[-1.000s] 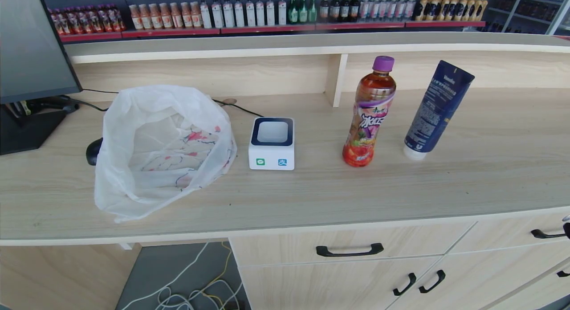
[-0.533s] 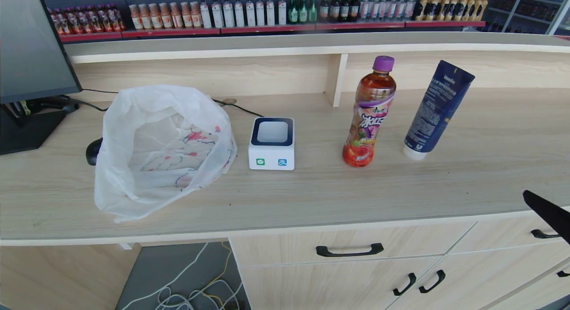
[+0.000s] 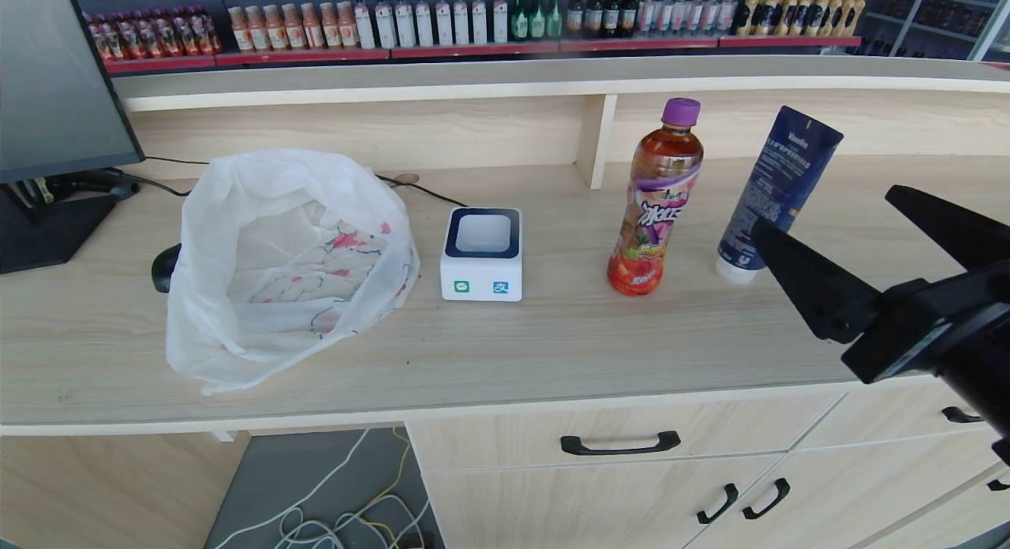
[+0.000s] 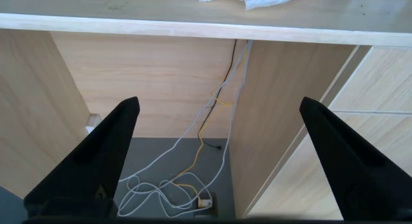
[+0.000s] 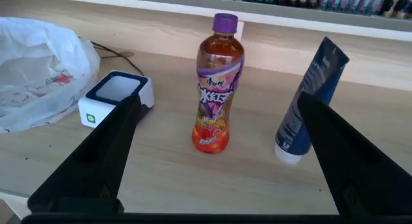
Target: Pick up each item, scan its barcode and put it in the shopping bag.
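L gripper hangs lowest and nearest, below the front edge of the pale wood counter. Its jaws are spread wide and hold nothing, so it is far from any item.

R gripper sits at the right edge of the frame over the counter, jaws wide apart and empty. This is clearly the arm nearer the items.

Just beyond its inner finger, up and to the left, is the dark blue squeeze tube. It stands on its white cap, long axis near vertical, leaning to upper right.

Left of that, apart from it, is the orange drink bottle w/ purple cap, upright. In the R wrist view it falls centred between the fingers, so it is prob. the first pick, w/ a side grasp across the vertical axis.

Further left are the white box scanner at frame centre, then the open white plastic shopping bag.
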Controlling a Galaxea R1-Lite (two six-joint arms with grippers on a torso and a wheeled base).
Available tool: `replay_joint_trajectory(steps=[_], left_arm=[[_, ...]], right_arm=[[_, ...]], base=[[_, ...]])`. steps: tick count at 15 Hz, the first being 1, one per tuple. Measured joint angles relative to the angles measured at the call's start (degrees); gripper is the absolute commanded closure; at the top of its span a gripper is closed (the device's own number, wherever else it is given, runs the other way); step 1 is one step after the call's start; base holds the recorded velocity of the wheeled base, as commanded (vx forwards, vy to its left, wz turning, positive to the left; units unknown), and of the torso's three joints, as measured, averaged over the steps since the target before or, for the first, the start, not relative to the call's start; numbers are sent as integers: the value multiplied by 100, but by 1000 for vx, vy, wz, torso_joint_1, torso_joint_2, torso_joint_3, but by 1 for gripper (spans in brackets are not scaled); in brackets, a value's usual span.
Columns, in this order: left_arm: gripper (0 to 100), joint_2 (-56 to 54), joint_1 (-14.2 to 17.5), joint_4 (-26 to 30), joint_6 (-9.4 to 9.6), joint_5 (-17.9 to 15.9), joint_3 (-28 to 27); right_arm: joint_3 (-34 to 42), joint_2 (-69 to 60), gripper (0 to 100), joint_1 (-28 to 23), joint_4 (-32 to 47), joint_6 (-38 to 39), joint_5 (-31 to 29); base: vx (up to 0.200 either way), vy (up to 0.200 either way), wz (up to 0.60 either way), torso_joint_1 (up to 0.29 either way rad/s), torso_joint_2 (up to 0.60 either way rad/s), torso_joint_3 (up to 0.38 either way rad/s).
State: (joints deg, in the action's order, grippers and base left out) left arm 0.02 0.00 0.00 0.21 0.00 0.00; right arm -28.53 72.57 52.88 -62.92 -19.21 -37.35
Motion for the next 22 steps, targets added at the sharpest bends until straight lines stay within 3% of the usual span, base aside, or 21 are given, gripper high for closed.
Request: replay_joint_trajectory(steps=[13, 22], left_arm=[[0, 0, 0, 2, 4, 0, 0], [0, 0, 0, 2, 4, 0, 0]], right_arm=[[-1535, 1819, 0, 84, -15, 375, 40], [-1941, 2175, 0, -724, 0, 433, 495]], base=[[0, 0, 0, 0, 0, 0], [0, 0, 0, 0, 0, 0]])
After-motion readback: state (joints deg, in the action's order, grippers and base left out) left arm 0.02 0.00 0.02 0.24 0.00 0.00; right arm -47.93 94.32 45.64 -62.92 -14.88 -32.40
